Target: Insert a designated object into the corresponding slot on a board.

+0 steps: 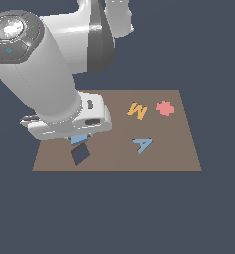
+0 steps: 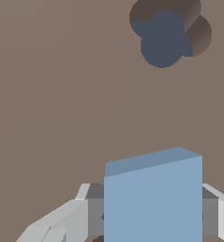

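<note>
The light-blue square block [image 2: 153, 201] sits between my gripper's fingers [image 2: 92, 212], which press on both its sides. In the exterior view only a bit of the block [image 1: 79, 139] shows under the gripper [image 1: 79, 141], just above the dark diamond-turned slot [image 1: 81, 154] near the board's front corner on the exterior view's left. The brown board [image 1: 163, 149] lies flat beneath. In the wrist view the board [image 2: 61, 94] fills the picture and a dark notched hole [image 2: 168, 35] shows; the diamond slot is hidden there.
On the board lie an orange letter "M" [image 1: 137, 111], a pink notched piece [image 1: 164, 108] and a blue letter "A" [image 1: 143, 144], all toward the exterior view's right. The arm's large white body [image 1: 39, 74] hides the board's far corner on the exterior view's left.
</note>
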You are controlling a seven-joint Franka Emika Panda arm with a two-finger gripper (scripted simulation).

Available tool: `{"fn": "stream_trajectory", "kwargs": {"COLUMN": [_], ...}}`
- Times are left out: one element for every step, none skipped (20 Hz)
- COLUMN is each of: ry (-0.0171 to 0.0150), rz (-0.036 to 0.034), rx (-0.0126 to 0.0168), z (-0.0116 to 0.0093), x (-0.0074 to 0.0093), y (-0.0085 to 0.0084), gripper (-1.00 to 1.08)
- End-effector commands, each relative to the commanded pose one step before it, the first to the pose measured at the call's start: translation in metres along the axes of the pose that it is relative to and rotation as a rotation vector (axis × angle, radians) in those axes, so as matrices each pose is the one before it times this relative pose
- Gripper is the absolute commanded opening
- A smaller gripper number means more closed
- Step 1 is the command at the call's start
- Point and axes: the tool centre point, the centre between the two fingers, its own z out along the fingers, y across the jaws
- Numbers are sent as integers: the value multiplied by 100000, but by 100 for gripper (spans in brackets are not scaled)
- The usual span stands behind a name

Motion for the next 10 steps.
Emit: {"fn": "stream_trajectory", "kwargs": {"ry": [0, 7, 6, 5, 5, 5, 4, 2, 0, -1], "rz": [-6701, -2317, -2205, -2093, -1977, -1862, -1750, -1650, -1536, -1427], "rx": [-4, 0, 0, 0, 0, 0, 1, 1, 2, 3], "z": [-37, -4, -4, -4, -4, -4, -4, -4, -4, -5], "x": [-1014, -355, -339, -323, -306, -289, -272, -259, -243, -227], "y": [-265, -98, -92, -85, -80, -74, -69, -62, -57, -50], "gripper": [-100, -100, -100, -100, -100, -100, -100, -100, -100, -100]}}
